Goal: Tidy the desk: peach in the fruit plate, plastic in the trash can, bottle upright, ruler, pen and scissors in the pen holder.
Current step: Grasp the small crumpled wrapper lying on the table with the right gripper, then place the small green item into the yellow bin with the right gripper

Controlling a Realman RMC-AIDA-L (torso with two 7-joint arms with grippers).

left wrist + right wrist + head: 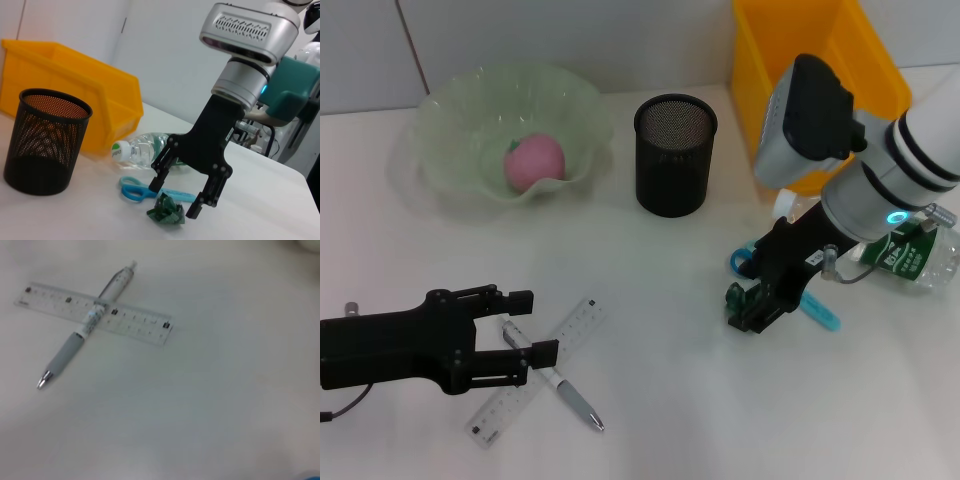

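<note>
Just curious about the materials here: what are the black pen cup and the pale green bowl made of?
The pen cup looks like black metal mesh with a matte finish; its fine see-through grid shows. The bowl seems translucent pale green plastic or glass, glossy, with a wavy rim; which one cannot be told.
</note>
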